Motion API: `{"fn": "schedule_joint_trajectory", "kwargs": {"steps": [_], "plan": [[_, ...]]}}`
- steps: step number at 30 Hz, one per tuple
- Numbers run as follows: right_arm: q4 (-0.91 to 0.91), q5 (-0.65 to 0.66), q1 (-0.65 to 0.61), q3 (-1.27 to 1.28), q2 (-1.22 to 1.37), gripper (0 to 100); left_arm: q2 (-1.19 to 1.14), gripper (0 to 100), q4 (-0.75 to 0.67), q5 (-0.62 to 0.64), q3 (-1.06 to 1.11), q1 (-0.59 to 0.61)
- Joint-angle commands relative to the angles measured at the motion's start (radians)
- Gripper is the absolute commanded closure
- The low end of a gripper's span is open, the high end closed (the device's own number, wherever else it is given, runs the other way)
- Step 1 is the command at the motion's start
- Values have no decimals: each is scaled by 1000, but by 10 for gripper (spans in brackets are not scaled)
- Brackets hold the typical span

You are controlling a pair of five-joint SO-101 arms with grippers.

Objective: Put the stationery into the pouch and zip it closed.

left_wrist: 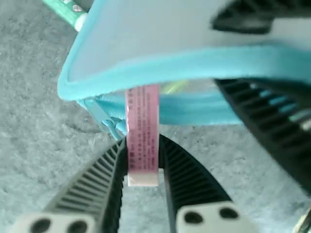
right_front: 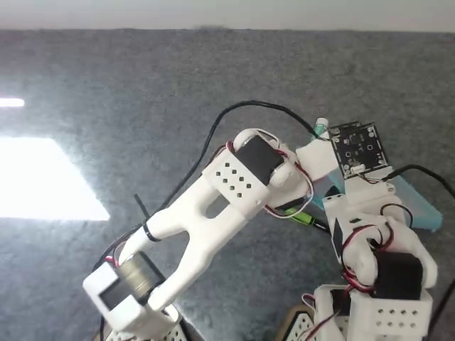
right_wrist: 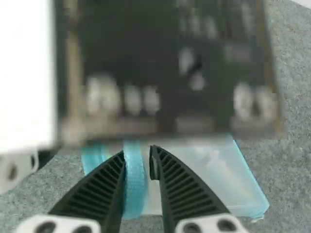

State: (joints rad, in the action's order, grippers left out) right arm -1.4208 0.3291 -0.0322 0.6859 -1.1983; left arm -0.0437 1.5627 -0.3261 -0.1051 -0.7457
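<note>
Two grippers are at the same pouch. Nearest in the left wrist view, the left gripper (left_wrist: 142,143) is closed on a pink-sleeved eraser (left_wrist: 142,121) – its two black ribbed fingers press the eraser from both sides. The eraser is at the opening of the light blue pouch (left_wrist: 160,34), beside the zipper end.

In the right wrist view the right gripper (right_wrist: 136,153) is also closed, and it pinches the blue border (right_wrist: 133,179) of the pouch between its fingers. Just behind it a dark circuit board (right_wrist: 165,68) stands over the pouch.

From the high view, both arms meet at the right side of the grey table (right_front: 106,71). The pouch is held up there, mostly under the arms, with one corner free at the right. A yellow-green pen (right_front: 306,219) shows under the left arm, close to the pouch – I cannot tell if it is inside. Farther back, a green marker (right_front: 321,128) with a pale end lies on the table just beyond the pouch.
</note>
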Motion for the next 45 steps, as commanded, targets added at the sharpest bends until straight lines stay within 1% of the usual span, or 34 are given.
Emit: {"fn": "schedule_joint_trajectory", "kwargs": {"steps": [1,3,8,10,13,15,17,21,23,32,36,45], "plan": [[25,12,-12,-18,-38,990,0,984,8,-38,-74,-5],[25,12,-12,-18,-38,990,0,984,5,-46,-97,-5],[25,14,-13,-18,-38,990,-2,984,8,-127,-107,-6],[25,29,-13,-18,-38,990,-2,984,18,-187,-107,-9],[19,31,-45,-18,-38,990,-2,983,37,-292,-107,-9],[21,31,-51,-18,-38,990,0,983,34,-313,-111,-6],[21,29,-51,-18,-38,990,2,955,25,-325,-111,-5],[21,29,-47,-18,-38,990,2,833,8,-318,-111,-5],[21,29,-47,-18,-38,990,0,795,2,-293,-111,-3],[21,29,-54,-8,-38,990,9,791,-135,-150,-111,101],[22,29,-48,-6,-38,990,11,791,-164,-143,-114,110],[25,29,-47,-2,-38,990,9,791,-160,-112,-194,110]]}}
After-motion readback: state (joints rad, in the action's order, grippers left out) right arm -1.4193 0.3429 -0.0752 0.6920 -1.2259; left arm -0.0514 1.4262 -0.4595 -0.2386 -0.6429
